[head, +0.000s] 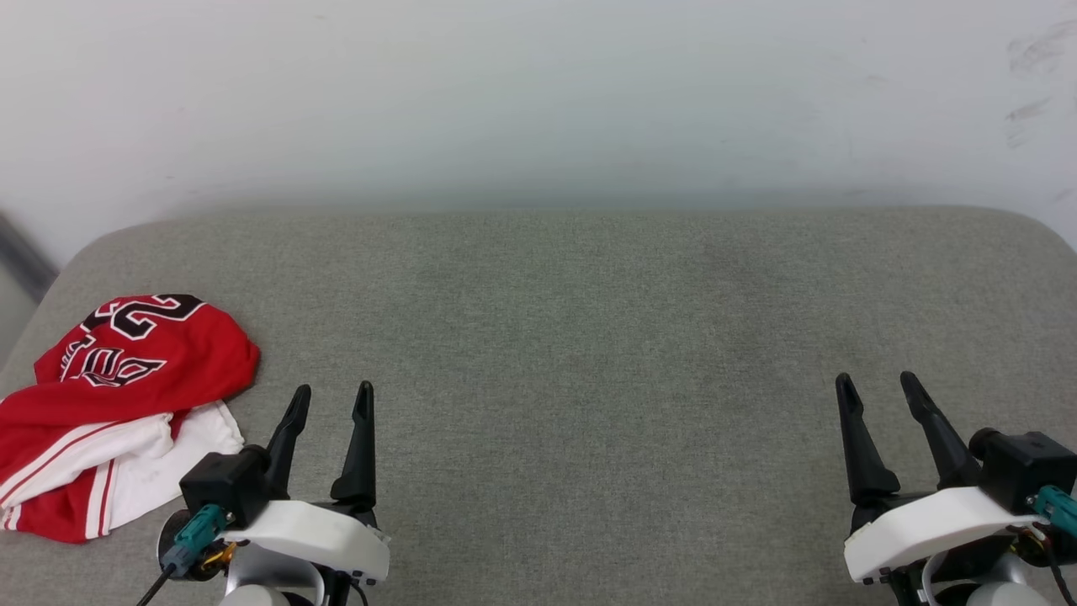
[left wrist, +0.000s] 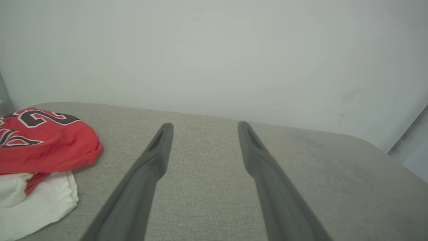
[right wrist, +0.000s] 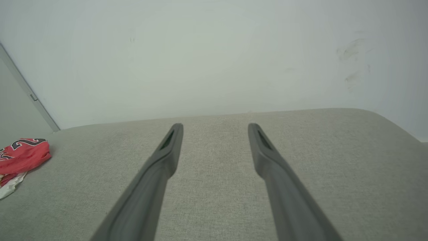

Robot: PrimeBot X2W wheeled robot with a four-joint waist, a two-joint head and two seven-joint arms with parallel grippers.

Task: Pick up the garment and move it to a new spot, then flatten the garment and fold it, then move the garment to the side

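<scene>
A: Nearest first: what are the claws doing?

B: The left claw (head: 333,387) and the right claw (head: 876,377) both hover low over the grey fabric-covered tabletop (head: 572,337), fingers spread and nothing between them.

A: And the garment?

B: The red jersey T-shirt (head: 143,362) lies bunched at the tabletop's left edge, just beside the left claw and well apart from the right. Its white sleeve fabric (head: 198,433) spills toward the left claw, and the black number (head: 139,316) sits on the far hump.

A: So the pickup hasn't begun?

B: I'd judge not. It's crumpled, not folded.

A: How should it be taken?

B: I'd use the left claw. It should swing left and pinch a raised ridge of red cloth, not the loose sleeve alone, or the rest would likely trail and drag.

A: Then where?

B: To the bare middle, farther out between the claws, where both could reach to spread it, short of the white wall (head: 538,101).
</scene>
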